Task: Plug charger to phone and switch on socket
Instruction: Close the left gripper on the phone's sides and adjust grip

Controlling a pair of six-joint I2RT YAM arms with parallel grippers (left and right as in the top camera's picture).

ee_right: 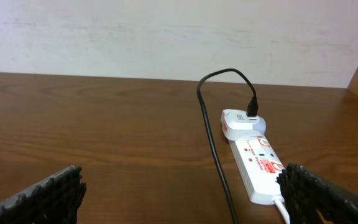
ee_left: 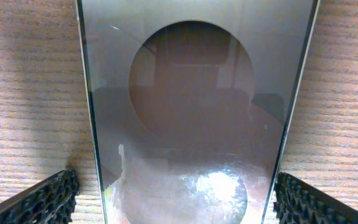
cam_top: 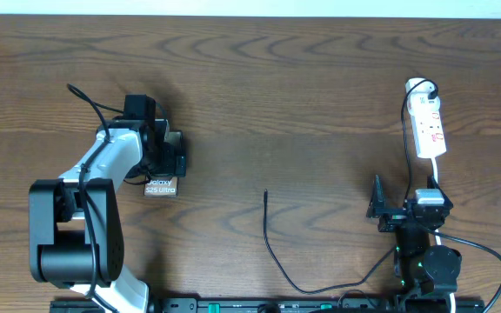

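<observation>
Glossy phone (ee_left: 191, 124), left of centre overhead, lies between the wide-open jaws of my left tool (ee_left: 176, 202), looking slick and breakable, so I'd pinch its long edges; right tool (ee_right: 179, 196) gapes empty too.

Overhead looks down; left wrist sits low (close over phone (ee_left: 191, 124)).

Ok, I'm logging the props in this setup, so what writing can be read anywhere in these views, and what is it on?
"Galaxy S25 Ultra": white letters on the phone, seen from overhead, with the first letter partly cut off.
Red print on the power strip: too small and blurred to read in either view that shows it.
Nothing else readable shows.
</observation>
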